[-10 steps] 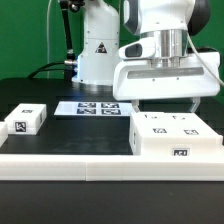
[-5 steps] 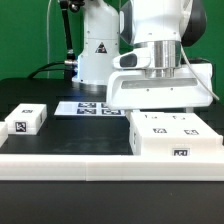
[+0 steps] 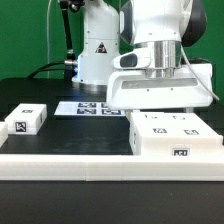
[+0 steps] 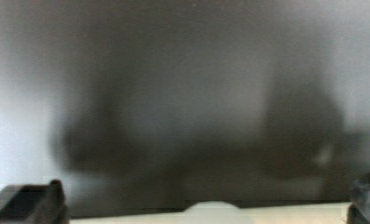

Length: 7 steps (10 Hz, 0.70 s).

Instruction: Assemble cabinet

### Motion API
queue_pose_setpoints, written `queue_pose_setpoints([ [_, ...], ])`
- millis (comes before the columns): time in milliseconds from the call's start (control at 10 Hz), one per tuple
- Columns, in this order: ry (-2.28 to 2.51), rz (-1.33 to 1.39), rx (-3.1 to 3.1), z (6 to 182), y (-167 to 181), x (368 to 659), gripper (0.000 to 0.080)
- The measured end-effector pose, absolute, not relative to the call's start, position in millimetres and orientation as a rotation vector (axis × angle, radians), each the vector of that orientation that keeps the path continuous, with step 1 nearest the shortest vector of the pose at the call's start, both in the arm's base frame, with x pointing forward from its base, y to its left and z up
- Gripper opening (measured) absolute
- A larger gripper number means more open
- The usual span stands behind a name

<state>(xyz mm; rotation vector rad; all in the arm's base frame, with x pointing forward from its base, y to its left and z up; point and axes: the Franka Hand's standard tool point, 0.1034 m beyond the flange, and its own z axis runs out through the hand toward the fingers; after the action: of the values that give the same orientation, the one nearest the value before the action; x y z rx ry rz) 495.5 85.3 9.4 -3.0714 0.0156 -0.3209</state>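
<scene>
cabinet: big white box, tags on top and front, flat on table, exterior view's right.

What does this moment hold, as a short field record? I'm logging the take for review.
cabinet: large white tagged box, on the table at the exterior view's right
small tagged block: at the exterior view's left, apart from the cabinet
marker board: flat, farther back, between those two
arm: low behind the cabinet
jaws: wide apart in the blurred wrist view, nothing seen gripped
table: dark surface
</scene>
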Motion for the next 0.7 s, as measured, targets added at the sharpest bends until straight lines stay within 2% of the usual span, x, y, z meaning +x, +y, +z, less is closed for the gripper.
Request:
queue_pose_setpoints([
  [300, 0.012, -0.348, -3.082, 5.7, 67.4, 503.2, 0.0797],
  [600, 0.007, -0.348, -3.081, 5.1, 69.2, 502.8, 0.0797],
  [700, 0.008, -0.347, -3.079, 5.1, 70.7, 502.6, 0.0707],
])
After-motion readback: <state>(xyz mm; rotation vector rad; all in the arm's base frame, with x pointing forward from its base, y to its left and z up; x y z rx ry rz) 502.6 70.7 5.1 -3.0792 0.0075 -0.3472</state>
